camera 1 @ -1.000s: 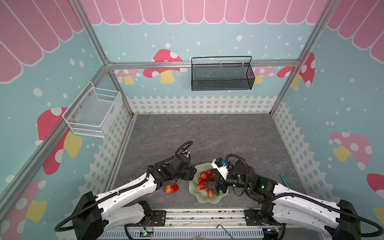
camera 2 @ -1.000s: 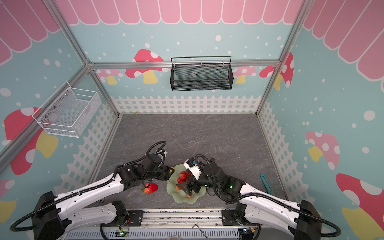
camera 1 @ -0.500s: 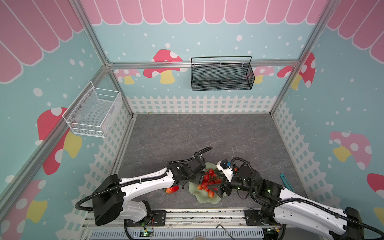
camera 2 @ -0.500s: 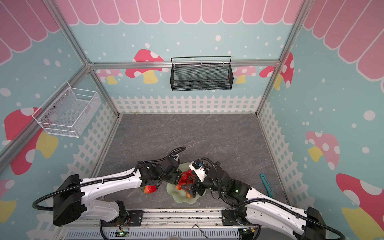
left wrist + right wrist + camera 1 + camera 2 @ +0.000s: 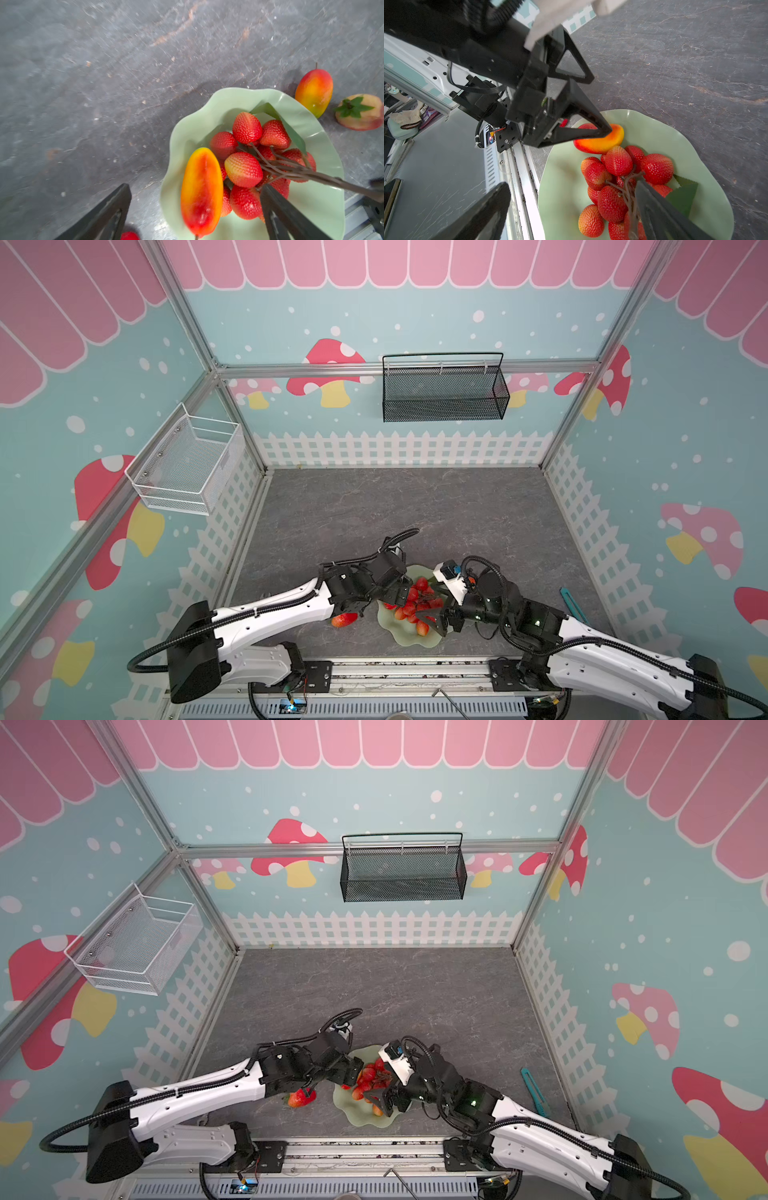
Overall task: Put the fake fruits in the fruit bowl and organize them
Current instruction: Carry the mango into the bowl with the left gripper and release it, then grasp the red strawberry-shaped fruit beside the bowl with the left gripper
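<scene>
The pale green fruit bowl (image 5: 415, 641) (image 5: 228, 97) sits at the table's front edge and holds the red berry cluster (image 5: 247, 162) (image 5: 618, 176). My left gripper (image 5: 195, 187) (image 5: 401, 593) is open above the bowl's left side. A blurred orange-red mango (image 5: 201, 191) (image 5: 600, 141) lies between its fingers, touching neither. My right gripper (image 5: 571, 218) (image 5: 432, 620) is open over the bowl's right side, one finger beside the cluster's stem. A second mango (image 5: 314, 91) and a strawberry (image 5: 360, 112) lie on the table beside the bowl. Another strawberry (image 5: 344, 619) (image 5: 301, 1097) lies left of the bowl.
The metal rail (image 5: 517, 166) at the table's front edge runs right beside the bowl. A teal tool (image 5: 573, 605) lies at the front right. On the walls hang a black mesh basket (image 5: 442, 391) and a white wire basket (image 5: 187, 466).
My left gripper moved a little further over the bowl and opened, letting go of the mango above the bowl. The right gripper stayed open, shifting slightly.
</scene>
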Controlling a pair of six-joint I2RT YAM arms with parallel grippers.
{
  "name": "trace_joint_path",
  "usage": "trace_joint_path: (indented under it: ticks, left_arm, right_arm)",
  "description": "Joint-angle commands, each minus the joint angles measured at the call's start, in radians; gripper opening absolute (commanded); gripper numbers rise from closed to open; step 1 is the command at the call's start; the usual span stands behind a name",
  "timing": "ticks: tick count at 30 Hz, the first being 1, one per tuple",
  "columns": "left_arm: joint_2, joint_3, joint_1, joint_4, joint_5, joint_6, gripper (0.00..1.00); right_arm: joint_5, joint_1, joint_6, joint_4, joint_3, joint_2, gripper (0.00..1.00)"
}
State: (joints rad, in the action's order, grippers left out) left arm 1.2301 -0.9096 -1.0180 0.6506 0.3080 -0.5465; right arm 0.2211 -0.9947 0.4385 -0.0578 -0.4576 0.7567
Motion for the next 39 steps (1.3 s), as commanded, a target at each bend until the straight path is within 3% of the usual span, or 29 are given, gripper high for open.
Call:
trace_joint_path:
  ticks: [1, 7, 10, 15, 21, 34, 39]
  left_arm:
    - [-0.059, -0.042, -0.005, 0.203, 0.134, -0.037, 0.99]
    - [-0.067, -0.005, -0.006, 0.435, 0.202, -0.261, 1.0]
    - [-0.116, 0.082, -0.008, 0.454, 0.182, -0.373, 1.0]
    - [-0.196, 0.192, -0.022, 0.433, 0.135, -0.477, 1.0]
    - [-0.167, 0.255, -0.015, 0.292, 0.072, -0.412, 1.0]
    - [0.031, 0.263, 0.033, 0.276, 0.048, -0.357, 1.0]
    - [0.043, 0.28, 0.08, 0.21, 0.025, -0.308, 0.99]
  right_arm:
    - [0.09, 0.003, -0.032, 0.036, 0.006, 0.011, 0.97]
    - [0.248, -0.039, -0.066, 0.134, -0.006, 0.106, 0.97]
    - [0.254, -0.097, -0.095, 0.187, -0.027, 0.129, 0.97]
    - [0.306, -0.102, -0.112, 0.281, 0.002, 0.108, 0.97]
    - [0.313, -0.103, -0.125, 0.267, -0.001, 0.13, 0.97]
    - [0.273, -0.102, -0.107, 0.272, 0.032, 0.106, 0.97]
    - [0.276, -0.102, -0.107, 0.27, 0.026, 0.13, 0.97]
